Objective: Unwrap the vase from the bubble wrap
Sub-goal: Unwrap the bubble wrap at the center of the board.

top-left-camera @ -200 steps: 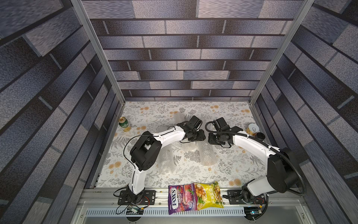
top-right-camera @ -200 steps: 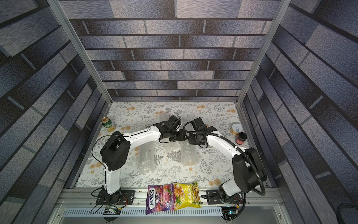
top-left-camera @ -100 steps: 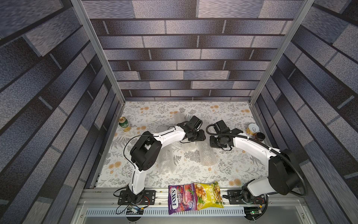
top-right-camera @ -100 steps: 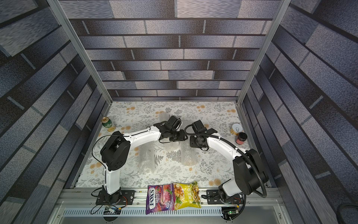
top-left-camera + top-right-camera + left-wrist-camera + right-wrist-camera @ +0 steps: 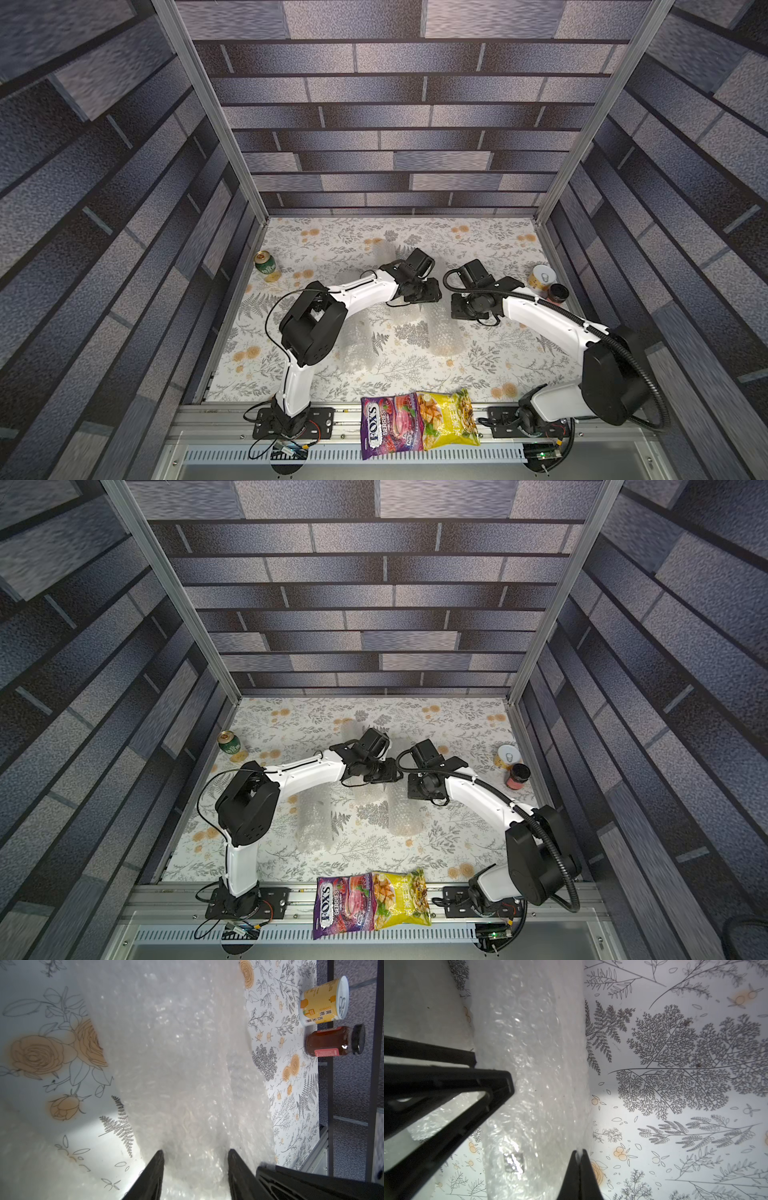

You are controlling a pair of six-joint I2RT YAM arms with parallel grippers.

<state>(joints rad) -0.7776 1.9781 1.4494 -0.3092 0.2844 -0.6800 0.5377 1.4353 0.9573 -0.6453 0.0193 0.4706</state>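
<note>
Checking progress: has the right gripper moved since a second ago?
Yes. The right gripper slid slightly toward the snack bags, its jaws shut on the bubble wrap edge.

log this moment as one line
left gripper: shut around bubble wrap roll | right gripper: shut, pinching bubble wrap edge | vase: not visible

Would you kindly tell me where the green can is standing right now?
In both top views the green can stands at the left edge of the table, close to the left wall; its nearest neighbour is the left arm.
</note>
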